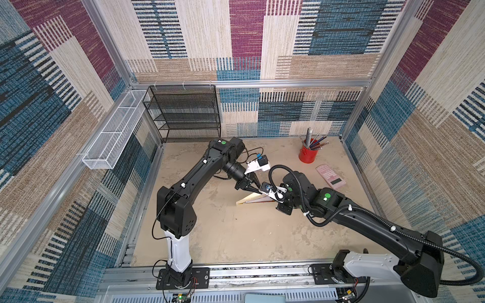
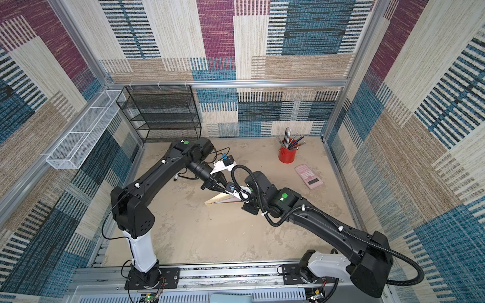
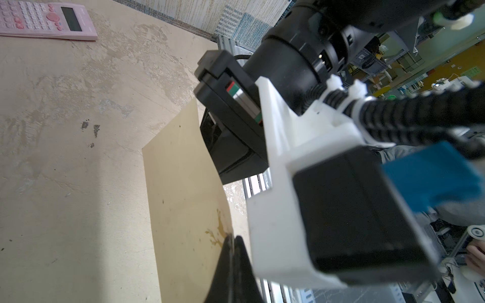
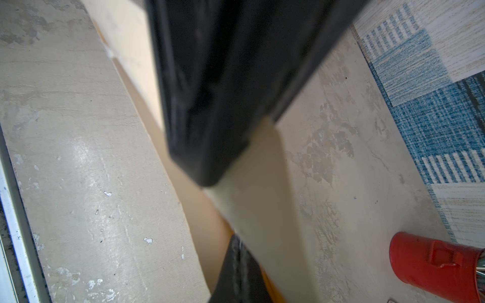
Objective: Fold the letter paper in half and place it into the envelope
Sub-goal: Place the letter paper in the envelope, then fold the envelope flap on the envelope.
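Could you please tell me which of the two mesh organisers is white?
The long wall-mounted basket on the side wall; the tiered shelf standing beside it is black.

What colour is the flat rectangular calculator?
Pink; the flat rectangular calculator shows best in the left wrist view.

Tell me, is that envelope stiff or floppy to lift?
Likely light and somewhat floppy: the envelope is thin paper, held tilted by the left gripper and right gripper. It looks bent in the left wrist view, so probably somewhat limp.
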